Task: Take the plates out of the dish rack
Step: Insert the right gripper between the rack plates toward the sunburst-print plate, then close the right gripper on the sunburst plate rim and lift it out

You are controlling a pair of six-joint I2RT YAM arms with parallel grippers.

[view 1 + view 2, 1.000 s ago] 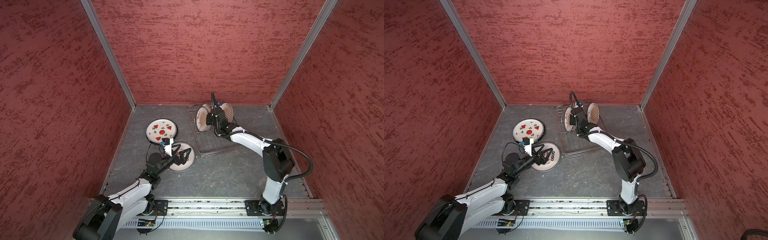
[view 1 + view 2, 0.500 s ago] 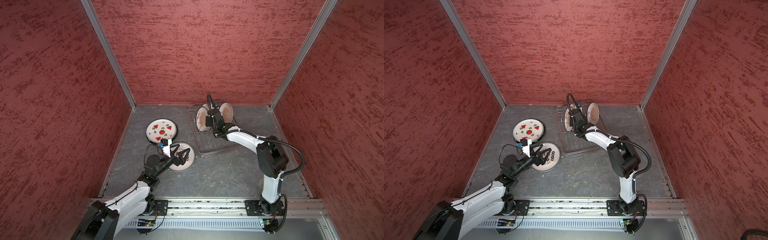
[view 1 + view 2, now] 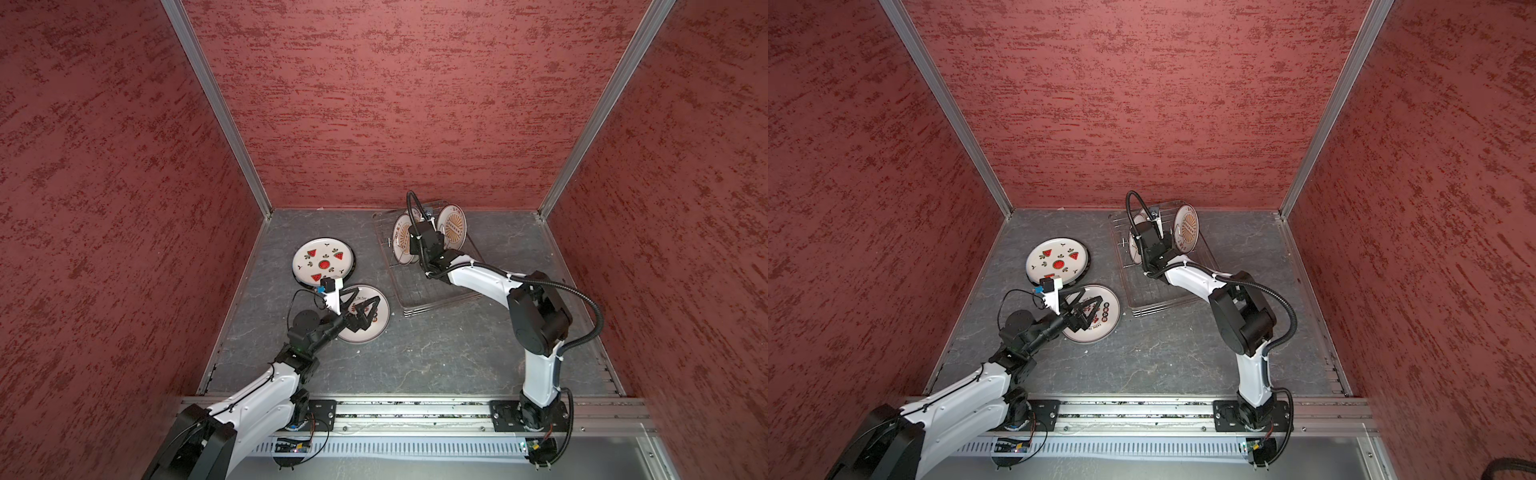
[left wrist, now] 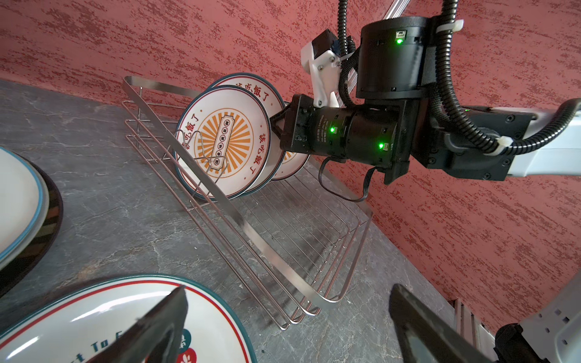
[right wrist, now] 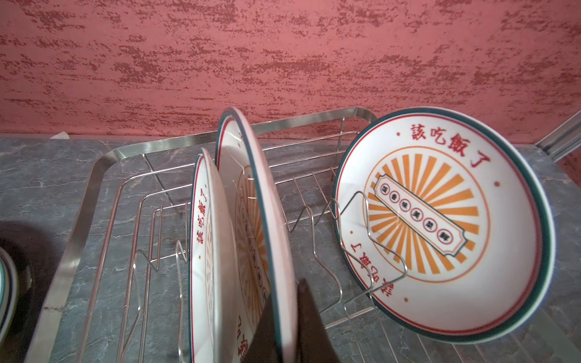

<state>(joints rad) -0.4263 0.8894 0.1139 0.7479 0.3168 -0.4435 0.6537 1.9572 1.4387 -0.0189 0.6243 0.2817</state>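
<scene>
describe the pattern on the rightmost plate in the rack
That plate shows orange sunburst, red characters, green rim; clearest in right wrist view.

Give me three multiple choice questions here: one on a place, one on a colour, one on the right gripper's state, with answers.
1. Where does the dish rack stand?
A. At the back of the table, near the rear wall
B. At the table's front edge
C. In the front left corner

2. What colour is the sunburst on the leaning plate in the rack?
A. Blue
B. Orange
C. Green

3. How is the right gripper?
A. Open above the bare table
B. Shut on nothing
C. Shut on the rim of an upright plate

1 A: both top views show it by that wall.
2 B: the rays are orange.
3 C: its fingers sit either side of that rim.
</scene>
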